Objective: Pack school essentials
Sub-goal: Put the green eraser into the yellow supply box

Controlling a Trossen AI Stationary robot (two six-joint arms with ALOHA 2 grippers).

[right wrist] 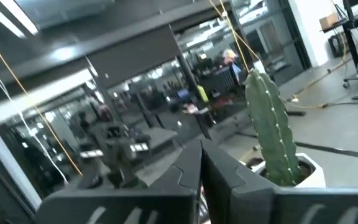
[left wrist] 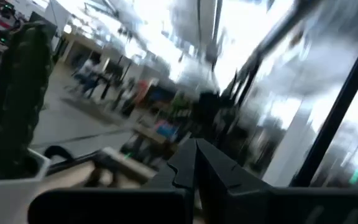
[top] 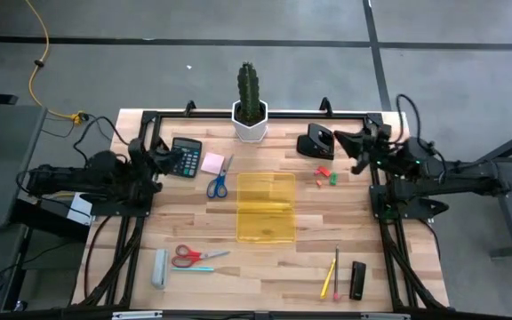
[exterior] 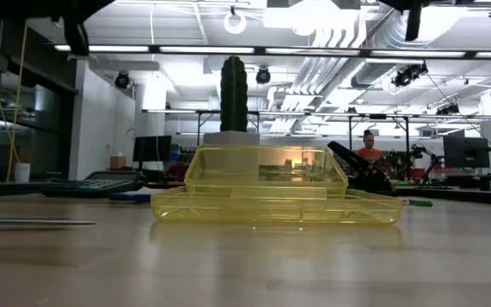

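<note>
Both arms moving at bench [top: 274, 267] edges: left pincer [top: 160, 156] fingers together, right pincer [top: 349, 142] fingers together, holding nothing. Yellow case [top: 266, 207] open mid-bench, scissors [top: 218, 182] beside it.

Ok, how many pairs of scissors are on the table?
2. The blue-handled scissors lie beside the pink pad, left of the yellow case; the red-handled scissors lie near the front left edge. None looks hidden.

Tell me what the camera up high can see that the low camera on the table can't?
Only the high view shows both shut grippers, left gripper and right gripper, at the table's sides, plus the blue-handled scissors, red-handled scissors and pink sticky-note pad. Only the low view shows the room behind, with a person. Both show the yellow case, cactus and calculator.
</note>
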